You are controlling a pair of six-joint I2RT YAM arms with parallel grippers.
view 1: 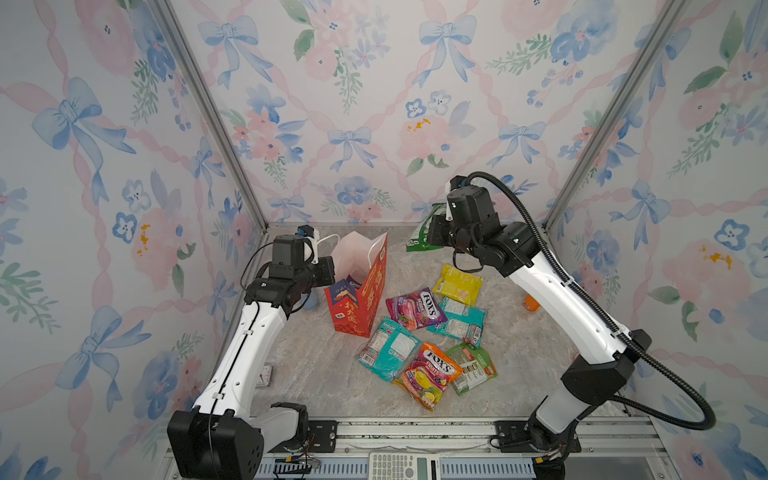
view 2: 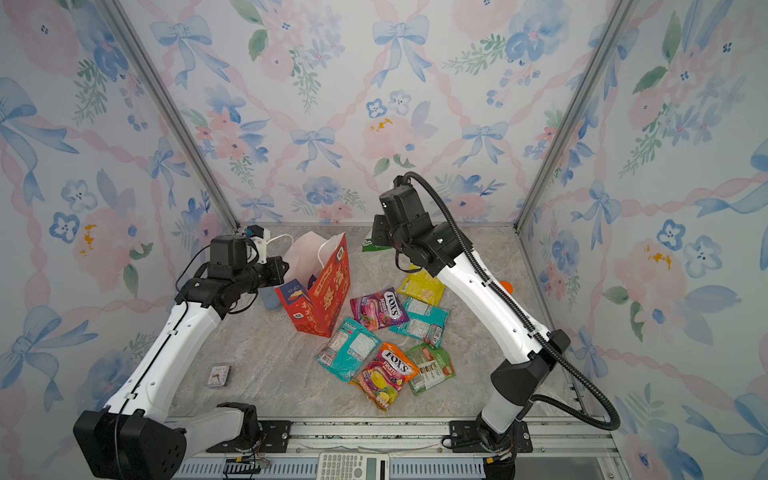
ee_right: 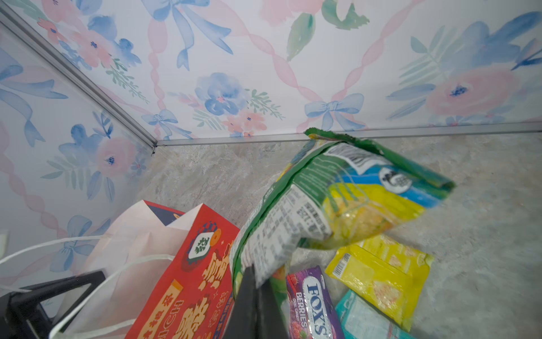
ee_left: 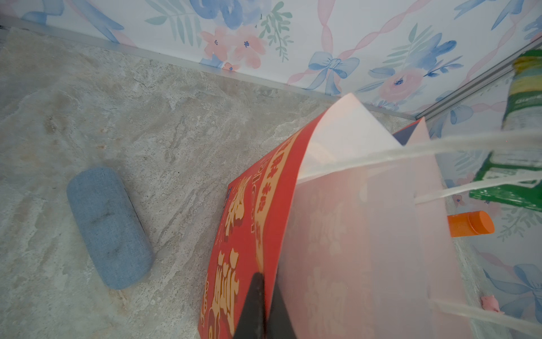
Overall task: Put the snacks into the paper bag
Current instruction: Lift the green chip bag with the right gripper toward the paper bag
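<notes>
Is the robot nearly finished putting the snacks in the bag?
Not nearly. Done: the left gripper pinches the bag wall, holding it open; whether any snack is inside, I cannot tell. In hand: the right gripper holds a green packet up beside the bag. Left: six on the table: yellow packet, purple packet, teal packet, other teal packet, orange packet, second green packet.

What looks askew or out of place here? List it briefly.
The red paper gift bag has its mouth pulled out of shape where the left gripper pinches one wall. The green plastic snack packet hangs bent from the right gripper. A blue fabric case and an orange-capped bottle are not snacks.
</notes>
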